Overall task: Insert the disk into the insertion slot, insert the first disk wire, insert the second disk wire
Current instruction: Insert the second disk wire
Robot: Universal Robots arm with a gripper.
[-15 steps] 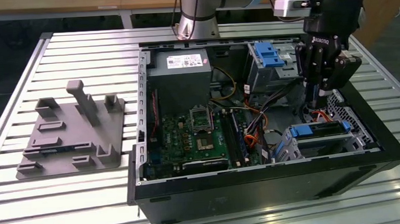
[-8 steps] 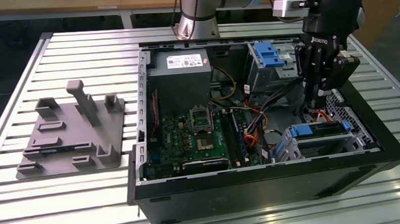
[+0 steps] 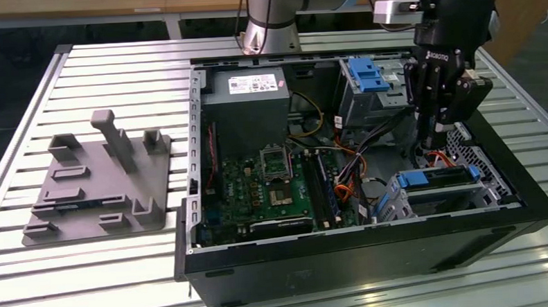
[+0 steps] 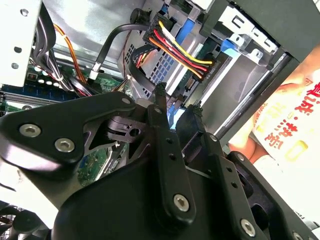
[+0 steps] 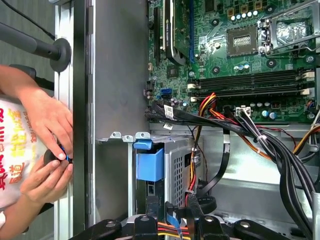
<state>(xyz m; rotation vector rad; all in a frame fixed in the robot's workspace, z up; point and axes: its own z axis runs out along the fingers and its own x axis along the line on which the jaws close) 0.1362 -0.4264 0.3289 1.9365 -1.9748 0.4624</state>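
Above the disk | tool half open | pinching blue wire

Tangled cables crowd the exterior view's left of the insertion slot; the gripper hangs over its far end, leaving the near end open above.

Disk: one end concealed behind gripper in first wrist view; disk wire there cropped at picture edge; person's forearm likewise cropped.
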